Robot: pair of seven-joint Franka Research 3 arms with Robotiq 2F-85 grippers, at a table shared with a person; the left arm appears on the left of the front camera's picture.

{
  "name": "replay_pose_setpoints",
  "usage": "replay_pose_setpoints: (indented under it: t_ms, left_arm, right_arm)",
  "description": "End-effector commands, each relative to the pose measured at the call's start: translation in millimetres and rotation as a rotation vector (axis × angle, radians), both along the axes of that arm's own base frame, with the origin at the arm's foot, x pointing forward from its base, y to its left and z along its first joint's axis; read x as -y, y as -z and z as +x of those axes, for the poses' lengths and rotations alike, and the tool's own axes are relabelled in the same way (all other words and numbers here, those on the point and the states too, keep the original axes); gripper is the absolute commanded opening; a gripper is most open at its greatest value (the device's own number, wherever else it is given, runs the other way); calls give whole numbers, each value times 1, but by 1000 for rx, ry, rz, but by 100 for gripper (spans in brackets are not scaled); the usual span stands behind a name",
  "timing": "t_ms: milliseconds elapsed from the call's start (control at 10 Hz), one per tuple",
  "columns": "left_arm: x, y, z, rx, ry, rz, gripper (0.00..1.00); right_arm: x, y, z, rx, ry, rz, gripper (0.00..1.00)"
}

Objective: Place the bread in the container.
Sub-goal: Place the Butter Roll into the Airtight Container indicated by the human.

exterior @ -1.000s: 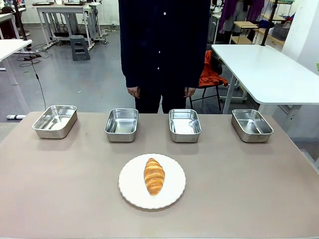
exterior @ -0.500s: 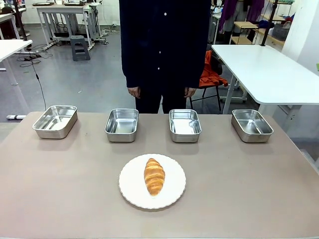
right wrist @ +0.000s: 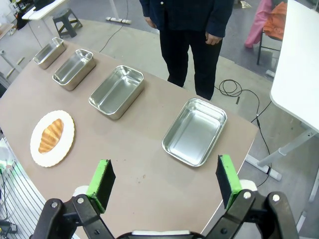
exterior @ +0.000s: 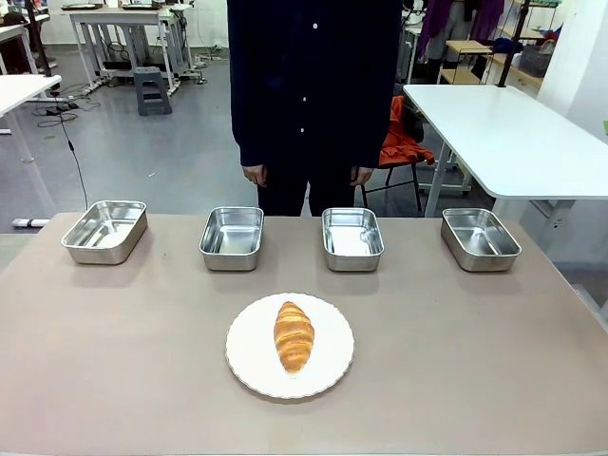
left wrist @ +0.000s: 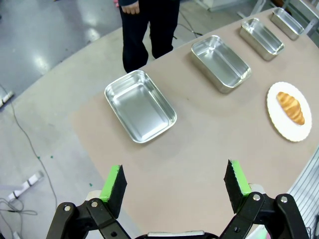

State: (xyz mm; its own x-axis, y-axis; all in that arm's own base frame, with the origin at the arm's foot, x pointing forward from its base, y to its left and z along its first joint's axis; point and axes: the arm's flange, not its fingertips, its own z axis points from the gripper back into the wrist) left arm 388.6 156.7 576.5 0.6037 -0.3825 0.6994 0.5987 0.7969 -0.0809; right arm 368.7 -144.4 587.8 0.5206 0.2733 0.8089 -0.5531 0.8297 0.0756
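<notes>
While the bread [exterior: 294,335] lies untouched on its white plate [exterior: 249,366] at the table's [exterior: 114,361] near middle, 4 empty steel trays [exterior: 232,249] line the far edge before a standing person [exterior: 313,85]. Both the left gripper [left wrist: 175,179] and right gripper [right wrist: 164,180] hang high, jaws spread wide, holding nothing; grasping the bread looks the next move. Which tray is the container cannot be told.

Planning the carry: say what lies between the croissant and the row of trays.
In the front view, only the plate's rim and bare table lie between the croissant and the trays.
</notes>
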Motion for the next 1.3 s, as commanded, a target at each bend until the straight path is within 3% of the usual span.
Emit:
replay_pose_setpoints:
  t_ms: [0,1200]
  left_arm:
    - [0,-1,0,0,-8,-2,100]
    - [0,-1,0,0,-8,-2,100]
  right_arm:
    - [0,0,0,5,-3,4,100]
    - [0,0,0,5,-3,4,100]
